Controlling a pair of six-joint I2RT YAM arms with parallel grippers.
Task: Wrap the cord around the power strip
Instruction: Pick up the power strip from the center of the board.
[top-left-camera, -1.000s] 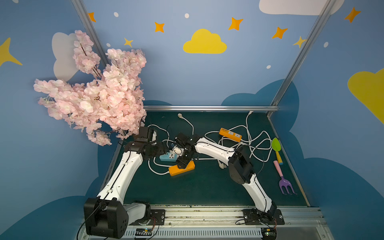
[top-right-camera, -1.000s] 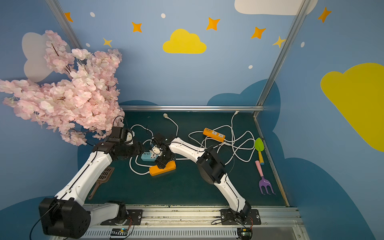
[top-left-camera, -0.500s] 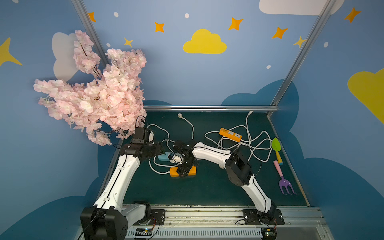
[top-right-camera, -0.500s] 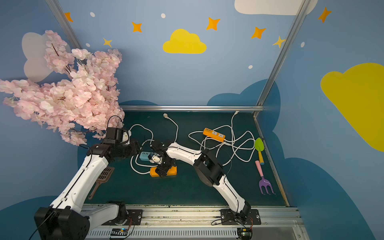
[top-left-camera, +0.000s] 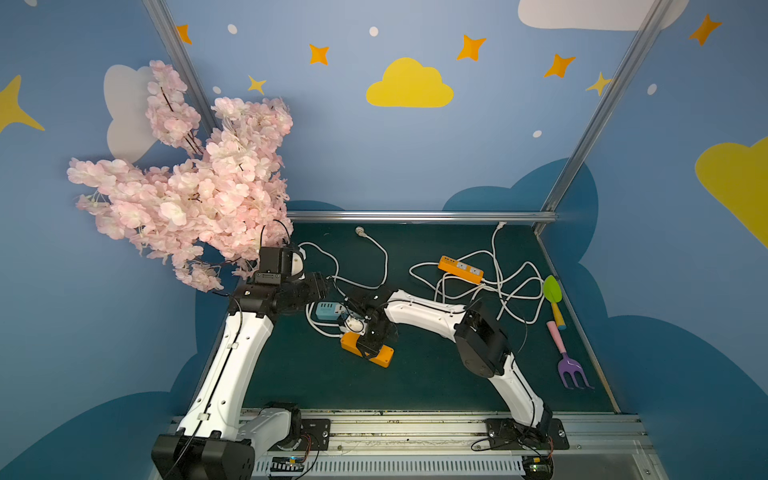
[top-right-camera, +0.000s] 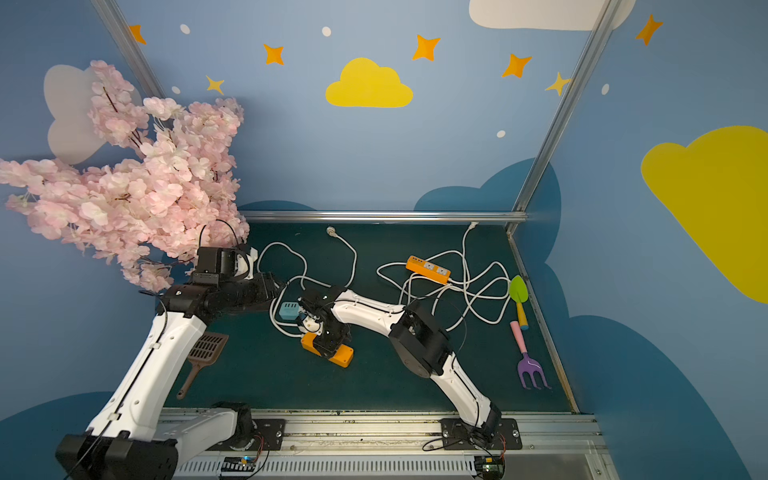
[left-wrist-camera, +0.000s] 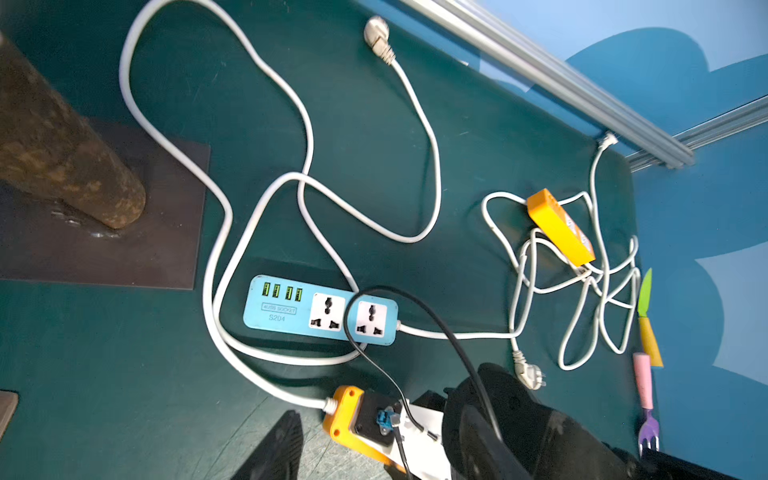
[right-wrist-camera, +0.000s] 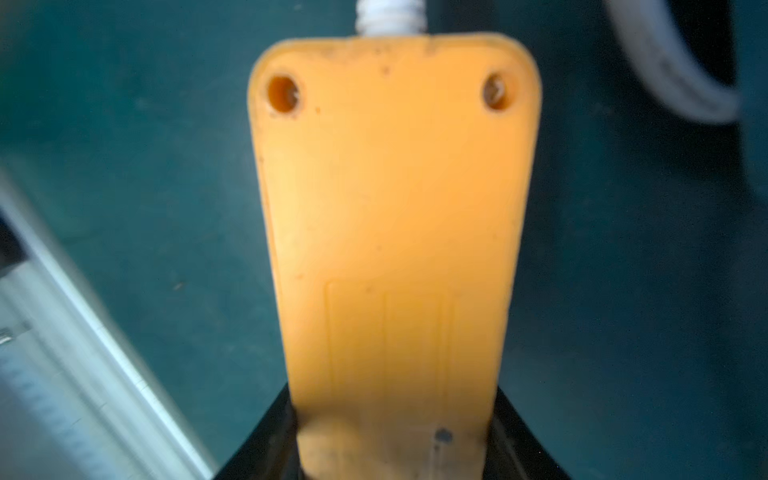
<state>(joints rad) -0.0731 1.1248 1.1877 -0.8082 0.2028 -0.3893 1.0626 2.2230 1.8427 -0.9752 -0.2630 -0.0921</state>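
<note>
1. Near the front middle of the dark green mat (top-left-camera: 415, 382) lies the orange plastic power strip (top-left-camera: 384, 358). Its plain back, with two screw holes, faces the right wrist camera.
2. The right gripper (top-left-camera: 369, 349) straddles it. Both black fingers sit against the long sides, so it looks pinched across its width, though I can't swear the hold is firm.
3. The left gripper (top-left-camera: 322, 286) hangs further back over the cord loops. In its wrist view the jaws stand apart with nothing between them.
4. The white cord (left-wrist-camera: 435, 166) leaves the strip's end and wanders loose over the mat. It curls around a pale blue power strip (left-wrist-camera: 320, 309) and ends at its white plug (left-wrist-camera: 376, 35) near the rear rail.
5. No turn of cord lies on the orange body that I can see.
6. To my eye the job has barely begun. The strip is secured, and all the winding is left to do.
7. The loops around the blue one will likely need drawing clear first.
</note>
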